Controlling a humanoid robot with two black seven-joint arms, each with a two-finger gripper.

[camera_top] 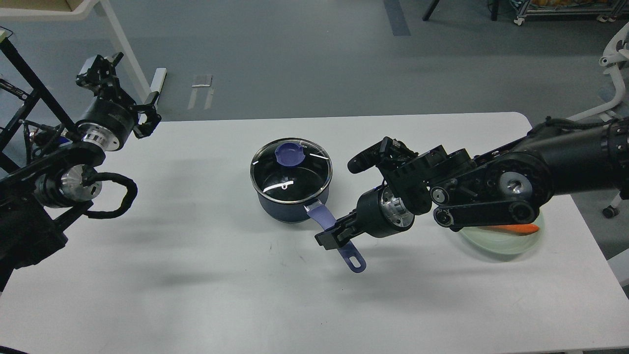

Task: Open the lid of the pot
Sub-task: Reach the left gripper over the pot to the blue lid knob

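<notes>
Head view: your pot [291,196] sits mid-bench [196,275], well clear of every edge, with bare room left and front. Lid [291,171] is seated flat, blue knob [289,154] toward the far side. Handle [339,236] runs front-right. Right claw [335,235] pinches that handle. Left claw [147,117] hangs over the far-left corner, spread wide. Green dish [501,241] lies under the right arm.
</notes>
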